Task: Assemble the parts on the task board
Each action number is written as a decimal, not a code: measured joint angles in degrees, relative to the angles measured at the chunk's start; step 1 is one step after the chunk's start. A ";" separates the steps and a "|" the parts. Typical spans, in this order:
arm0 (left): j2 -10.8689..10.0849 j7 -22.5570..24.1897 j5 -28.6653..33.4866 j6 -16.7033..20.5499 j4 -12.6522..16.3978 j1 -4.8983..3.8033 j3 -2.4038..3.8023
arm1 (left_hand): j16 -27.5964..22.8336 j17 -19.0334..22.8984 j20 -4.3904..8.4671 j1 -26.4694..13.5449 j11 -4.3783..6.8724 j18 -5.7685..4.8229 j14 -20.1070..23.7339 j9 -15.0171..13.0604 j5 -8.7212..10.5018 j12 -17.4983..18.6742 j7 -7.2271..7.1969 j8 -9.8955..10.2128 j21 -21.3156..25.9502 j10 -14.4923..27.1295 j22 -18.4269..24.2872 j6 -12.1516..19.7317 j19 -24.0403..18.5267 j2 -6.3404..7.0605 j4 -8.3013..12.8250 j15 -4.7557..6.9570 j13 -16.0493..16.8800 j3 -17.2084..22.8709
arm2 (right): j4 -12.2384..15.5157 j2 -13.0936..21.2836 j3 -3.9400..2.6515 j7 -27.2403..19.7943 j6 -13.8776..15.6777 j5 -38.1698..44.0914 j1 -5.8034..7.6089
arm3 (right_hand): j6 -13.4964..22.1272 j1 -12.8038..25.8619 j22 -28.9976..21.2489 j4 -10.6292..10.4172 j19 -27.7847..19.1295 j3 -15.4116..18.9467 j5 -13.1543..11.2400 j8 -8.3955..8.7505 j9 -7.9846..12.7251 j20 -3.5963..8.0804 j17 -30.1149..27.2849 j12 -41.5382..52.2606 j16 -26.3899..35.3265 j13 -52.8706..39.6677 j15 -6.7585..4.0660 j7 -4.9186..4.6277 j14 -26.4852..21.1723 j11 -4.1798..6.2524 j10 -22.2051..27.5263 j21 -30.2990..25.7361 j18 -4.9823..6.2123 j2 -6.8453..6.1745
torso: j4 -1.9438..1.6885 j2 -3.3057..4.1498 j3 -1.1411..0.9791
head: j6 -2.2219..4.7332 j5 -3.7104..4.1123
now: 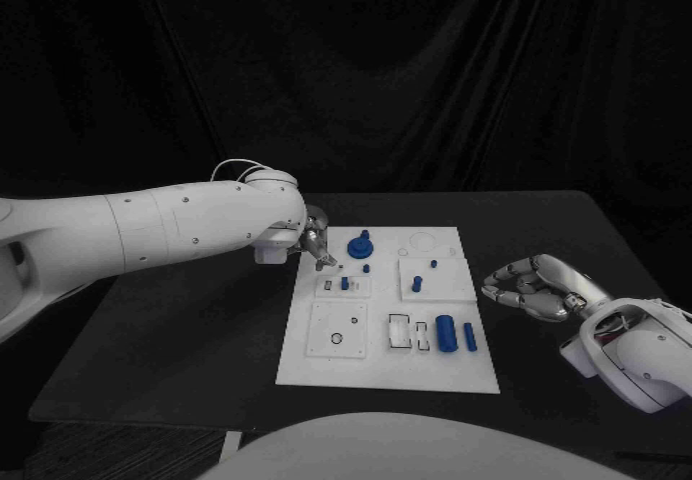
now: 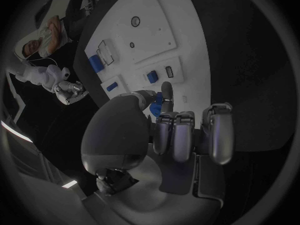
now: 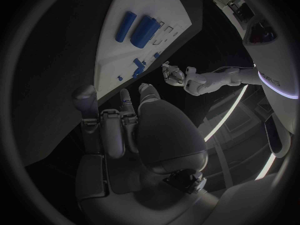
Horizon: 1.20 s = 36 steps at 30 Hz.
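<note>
My left hand (image 1: 315, 245) hovers at the board's (image 1: 325, 368) far left edge; I cannot tell if it holds anything. My right hand (image 1: 537, 286), curled and empty, waits off the right edge. Several blue parts (image 1: 447, 332) still lie loose; others stand seated. Much remains, I judge.

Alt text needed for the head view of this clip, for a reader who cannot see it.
A white task board lies on a black table, with blue parts such as two cylinders near its front right. The left hand reaches over the board's far left corner, while the right hand rests curled beside its right edge.
</note>
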<state>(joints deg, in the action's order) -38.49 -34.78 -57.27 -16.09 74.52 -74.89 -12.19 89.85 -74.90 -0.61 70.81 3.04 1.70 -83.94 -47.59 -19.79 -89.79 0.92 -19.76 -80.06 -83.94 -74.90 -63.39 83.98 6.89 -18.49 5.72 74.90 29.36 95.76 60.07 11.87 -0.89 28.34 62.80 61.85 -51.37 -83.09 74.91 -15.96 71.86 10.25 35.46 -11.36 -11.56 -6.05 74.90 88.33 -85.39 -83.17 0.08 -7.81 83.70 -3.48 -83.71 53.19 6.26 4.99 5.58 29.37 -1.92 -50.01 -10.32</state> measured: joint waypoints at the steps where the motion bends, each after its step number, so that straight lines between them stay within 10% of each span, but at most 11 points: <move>1: 0.61 -0.41 0.40 -1.05 -0.78 -0.02 0.00 | 0.00 0.00 0.00 -0.35 0.00 0.00 0.00 -0.01 0.12 0.00 0.00 0.00 0.16 0.00 0.00 0.00 0.00 -0.07 0.80 0.00 0.00 0.80 | 0.03 0.01 0.00 0.02 -0.01 0.00 0.00 | 0.00 -0.01 0.00 0.00 0.00 0.00 0.00 0.00 0.00 0.00 0.00 0.01 0.00 -0.43 0.00 0.00 0.00 0.00 0.00 0.00 0.01 0.01 | 0.00 -0.01 0.00 | 0.00 0.02; 13: 4.01 -3.92 3.33 -7.01 -5.87 0.09 -0.02 | 0.00 0.00 0.00 -2.06 0.01 0.00 0.00 -0.06 -0.35 0.00 0.03 0.02 0.91 0.01 0.00 0.47 0.00 -0.96 1.21 0.00 0.00 0.39 | 0.15 -0.04 0.00 0.12 -0.08 0.00 0.00 | 0.00 -0.55 -0.01 0.16 0.00 -0.16 0.00 0.00 0.00 0.00 0.00 0.13 0.00 -2.47 0.02 0.00 -0.02 -0.01 0.01 0.00 0.00 0.06 | 0.06 0.01 0.01 | 0.00 -0.35; 36: 4.55 -5.29 4.60 -5.56 -6.28 2.93 -0.04 | 0.00 -0.05 0.00 -4.58 0.01 0.00 0.00 -0.04 -1.00 0.00 0.33 0.46 1.63 0.00 0.00 0.77 0.00 -1.42 3.35 0.00 0.00 2.21 | 0.06 -0.31 0.00 0.26 -0.20 0.00 -0.01 | 0.00 -0.53 0.03 -0.01 -0.21 -0.32 0.00 0.00 -0.01 -0.21 0.00 -0.09 0.21 -2.50 0.03 0.00 -0.03 -0.02 0.02 0.00 0.00 0.05 | -0.03 -0.01 0.02 | 0.00 -0.97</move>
<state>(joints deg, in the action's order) -33.94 -40.07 -52.67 -21.65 68.24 -71.96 -12.23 89.85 -74.95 -0.61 66.23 3.04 1.70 -83.94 -47.63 -20.79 -89.79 1.26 -19.30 -78.43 -83.93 -74.91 -62.62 83.98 5.47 -15.14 5.72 74.90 31.57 95.82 59.76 11.87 -0.62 28.14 62.80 61.84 -51.37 -83.63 74.94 -15.96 71.65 9.93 35.46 -11.36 -11.56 -6.26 74.90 88.23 -85.18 -85.67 0.11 -7.81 83.67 -3.49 -83.70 53.20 6.26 5.04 5.54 29.37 -1.90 -50.01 -11.29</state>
